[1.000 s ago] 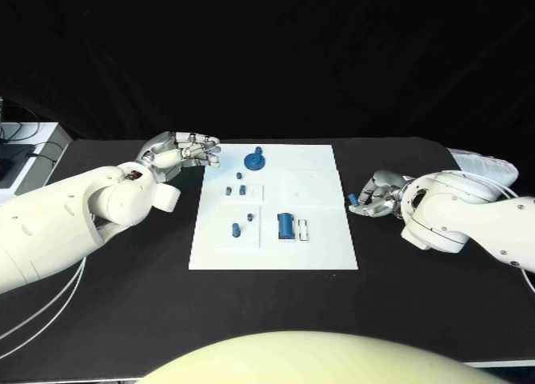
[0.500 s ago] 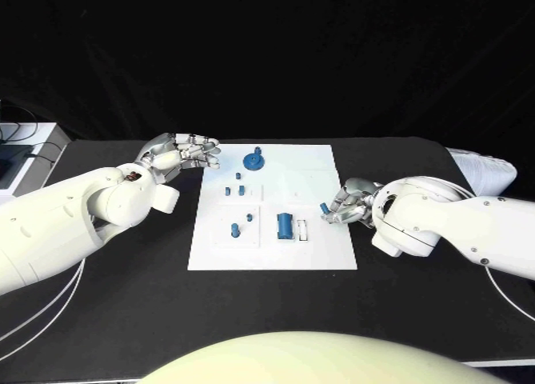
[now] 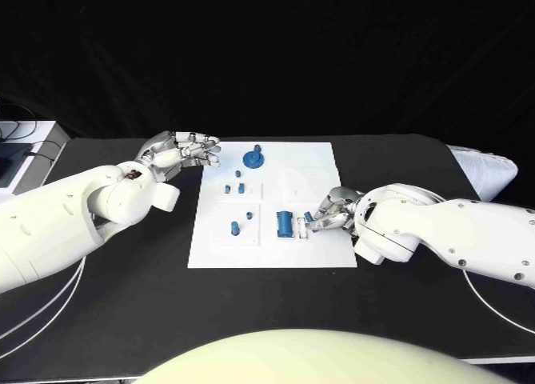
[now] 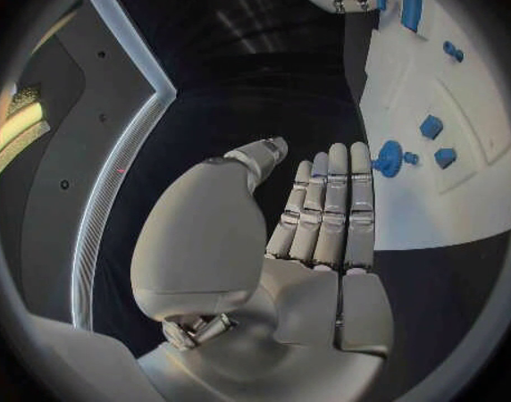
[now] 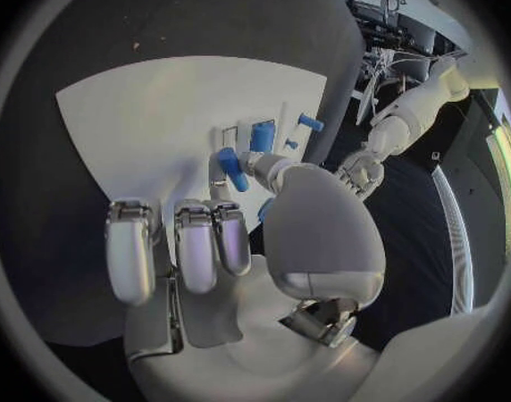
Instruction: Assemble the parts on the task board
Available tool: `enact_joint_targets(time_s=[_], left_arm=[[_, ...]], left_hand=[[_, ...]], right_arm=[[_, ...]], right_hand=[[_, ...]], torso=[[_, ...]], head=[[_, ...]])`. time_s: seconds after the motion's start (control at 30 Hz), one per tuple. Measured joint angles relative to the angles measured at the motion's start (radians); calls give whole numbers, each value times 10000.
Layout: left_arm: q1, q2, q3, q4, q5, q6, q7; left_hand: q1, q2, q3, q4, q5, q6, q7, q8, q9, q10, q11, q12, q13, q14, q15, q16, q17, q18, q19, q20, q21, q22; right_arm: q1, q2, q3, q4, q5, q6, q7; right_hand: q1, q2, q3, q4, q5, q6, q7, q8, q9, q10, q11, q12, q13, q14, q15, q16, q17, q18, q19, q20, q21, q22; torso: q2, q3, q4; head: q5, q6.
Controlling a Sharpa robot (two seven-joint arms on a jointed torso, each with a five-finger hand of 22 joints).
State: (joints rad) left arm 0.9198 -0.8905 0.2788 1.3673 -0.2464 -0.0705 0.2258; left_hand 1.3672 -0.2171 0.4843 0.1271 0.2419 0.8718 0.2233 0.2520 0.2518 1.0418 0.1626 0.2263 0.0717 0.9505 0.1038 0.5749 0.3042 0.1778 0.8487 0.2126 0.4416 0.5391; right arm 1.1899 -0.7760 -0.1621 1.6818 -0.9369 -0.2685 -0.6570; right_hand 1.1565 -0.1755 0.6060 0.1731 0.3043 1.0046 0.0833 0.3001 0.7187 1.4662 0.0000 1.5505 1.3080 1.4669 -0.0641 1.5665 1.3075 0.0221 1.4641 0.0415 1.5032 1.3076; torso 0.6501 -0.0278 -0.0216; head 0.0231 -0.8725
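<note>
Over the task board (image 3: 319,188), right hand (image 3: 333,210) pinching blue part (image 5: 232,168) (fingers curled)

Bench (image 3: 129,280): matt black. Task board (image 3: 319,172): smooth matt white plate. Parts (image 3: 285,225): blue, plastic-looking. Right hand (image 3: 333,210), left hand (image 3: 181,150): silver, metallic sheen. Arms (image 3: 60,224): glossy white shells.

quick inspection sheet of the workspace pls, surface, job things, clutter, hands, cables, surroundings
surface: black table.
job's things: white task board; blue gear part at its far end, small blue parts mid board, blue block near the right hand.
clutter: nothing seen.
hands: left hand open, beside the board's far left corner; right hand pinches a small blue peg over the board.
cables: white cables by the left arm.
surroundings: black backdrop.
</note>
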Motion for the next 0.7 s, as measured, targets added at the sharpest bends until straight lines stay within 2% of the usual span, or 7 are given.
enact_joint_targets(time_s=[0.3, 0.57, 0.7], left_arm=[[0, 1, 0, 1, 0, 10, -6], [0, 1, 0, 1, 1, 19, -9], [0, -6, 0, 1, 1, 24, -11]], left_hand=[[0, 0, 0, 0, 0, 1, 0, 0, 0, 0, 0, 0, 0, 0, 0, 0, -1, 0, 0, 0, 0, 1], [-2, 2, -1, 1, 0, 0, 0, 0, 0, -37, 37, 0, 0, 0, 0, -6, 15, 0, 0, 0, -5, -16], [-40, 40, -42, 42, 0, 1, 0, 0, -8, -36, 37, 0, 0, 0, 0, -39, 25, 0, 0, 0, -39, -24]], right_arm=[[-51, 214, -7, -207, 154, 21, -42], [-107, 338, -17, -251, 176, 69, -73], [-107, 346, -12, -318, 142, 107, -96]], right_hand=[[-158, -31, -19, -37, 57, 43, 13, -26, -30, 0, 0, -19, -1, 0, 0, 0, 0, -1, 0, 0, -45, -1], [-302, -65, -186, 77, 57, 188, -132, -65, -82, 0, 0, -40, -3, 0, 0, 0, 0, 0, 0, 0, -85, -2], [-383, -71, -212, 103, 57, 225, -127, -64, -110, 0, 0, -40, -3, 0, 0, 0, 0, 0, 0, 0, -85, -2]], torso=[[-12, -7, 1], [-12, -8, 7], [-12, -13, 9]], head=[[0, -3], [17, -4], [37, -4]])
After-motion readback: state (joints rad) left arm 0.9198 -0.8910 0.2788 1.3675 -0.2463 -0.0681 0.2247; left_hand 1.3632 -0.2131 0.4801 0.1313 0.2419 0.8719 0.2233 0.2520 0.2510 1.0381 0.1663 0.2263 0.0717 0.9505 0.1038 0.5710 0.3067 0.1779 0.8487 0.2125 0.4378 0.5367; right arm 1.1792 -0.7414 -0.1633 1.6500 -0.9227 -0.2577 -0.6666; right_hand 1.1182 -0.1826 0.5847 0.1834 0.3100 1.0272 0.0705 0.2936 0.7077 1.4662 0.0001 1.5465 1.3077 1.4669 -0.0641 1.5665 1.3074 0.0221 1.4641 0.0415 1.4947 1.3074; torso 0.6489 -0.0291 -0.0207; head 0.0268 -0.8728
